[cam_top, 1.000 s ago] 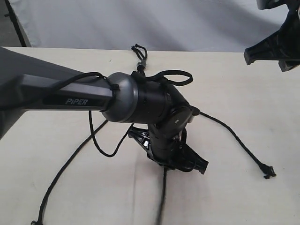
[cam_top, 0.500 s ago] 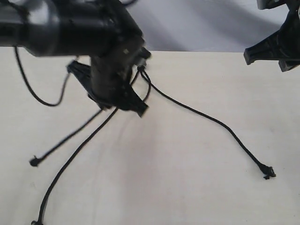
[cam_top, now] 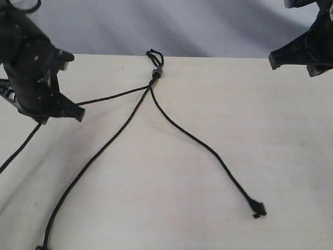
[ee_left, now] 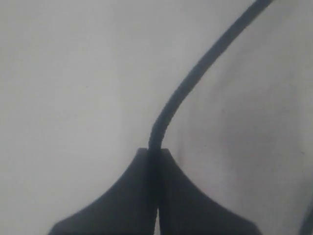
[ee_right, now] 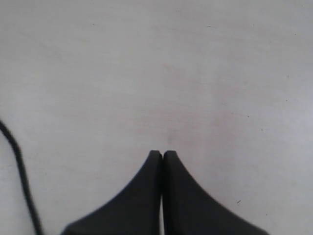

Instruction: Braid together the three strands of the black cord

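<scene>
The black cord lies on the pale table, its three strands joined at the bead (cam_top: 156,71) under a short loop (cam_top: 154,54) at the far edge. My left gripper (cam_top: 73,110) is at the left, shut on the left strand (cam_top: 112,97) (cam_top: 18,151), which runs taut from the bead and trails off behind the gripper. The left wrist view shows that strand (ee_left: 195,73) pinched between the tips of the left gripper (ee_left: 155,149). The middle strand (cam_top: 99,156) runs to the near left corner. The right strand (cam_top: 208,151) ends in a knotted tip (cam_top: 258,210). My right gripper (cam_top: 304,54) hangs at the far right, shut and empty (ee_right: 162,152).
A grey backdrop (cam_top: 208,26) rises behind the table's far edge. A stretch of cord (ee_right: 19,181) shows at the edge of the right wrist view. Bare tabletop (cam_top: 171,208) lies between the middle and right strands.
My left arm swung from the middle of the table to the far left, pulling one strand out to the left. The right strand's tip slid nearer and leftward. The right gripper stayed put.
</scene>
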`<state>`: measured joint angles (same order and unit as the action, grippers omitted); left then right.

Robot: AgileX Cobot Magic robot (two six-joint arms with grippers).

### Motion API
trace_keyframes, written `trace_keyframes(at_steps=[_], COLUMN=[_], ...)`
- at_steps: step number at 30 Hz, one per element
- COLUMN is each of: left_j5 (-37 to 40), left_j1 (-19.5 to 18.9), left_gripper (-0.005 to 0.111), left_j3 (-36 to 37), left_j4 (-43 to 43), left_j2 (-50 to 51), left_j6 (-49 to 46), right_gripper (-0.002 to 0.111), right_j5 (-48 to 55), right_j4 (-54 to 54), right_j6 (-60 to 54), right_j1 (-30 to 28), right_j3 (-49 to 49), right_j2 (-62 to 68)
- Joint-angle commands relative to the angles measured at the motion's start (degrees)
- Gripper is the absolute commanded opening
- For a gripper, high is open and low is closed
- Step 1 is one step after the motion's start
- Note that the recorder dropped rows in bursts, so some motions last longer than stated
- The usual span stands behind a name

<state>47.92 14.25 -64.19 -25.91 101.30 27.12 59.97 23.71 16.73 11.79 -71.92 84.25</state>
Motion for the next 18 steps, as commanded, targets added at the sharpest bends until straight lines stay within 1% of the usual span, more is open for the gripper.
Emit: trace_keyframes(at_steps=[1,4,9,11,14,18], left_j5=[-14.47,-17.12,-16.6,-16.6,-16.6,-16.6], left_j1=[-1.85,-1.85,-1.85,-1.85,-1.85,-1.85], left_gripper=[0.0,0.0,0.001,0.004,0.017,0.04], left_j3=[7.51,9.31,9.31,9.31,9.31,9.31], left_j4=[-0.48,-0.6,-0.6,-0.45,-0.2,-0.2], left_j2=[2.13,4.32,8.38,9.75,11.09,11.22], left_j6=[-0.09,-0.09,1.71,1.82,2.78,4.6], right_gripper=[0.0,0.0,0.0,0.0,0.0,0.0], right_j5=[-0.57,-0.57,-0.57,-0.57,-0.57,-0.92], right_j4=[-0.18,-1.26,-1.38,-1.66,-1.66,-1.66], right_j6=[-0.28,-0.28,-0.44,-0.4,-0.4,-0.4], right_j1=[-0.33,-0.33,-0.33,-0.33,-0.33,-0.33], right_j3=[0.18,0.18,0.18,0.18,0.18,0.18], right_j2=[-0.08,-0.08,-0.08,-0.08,-0.08,-0.08])
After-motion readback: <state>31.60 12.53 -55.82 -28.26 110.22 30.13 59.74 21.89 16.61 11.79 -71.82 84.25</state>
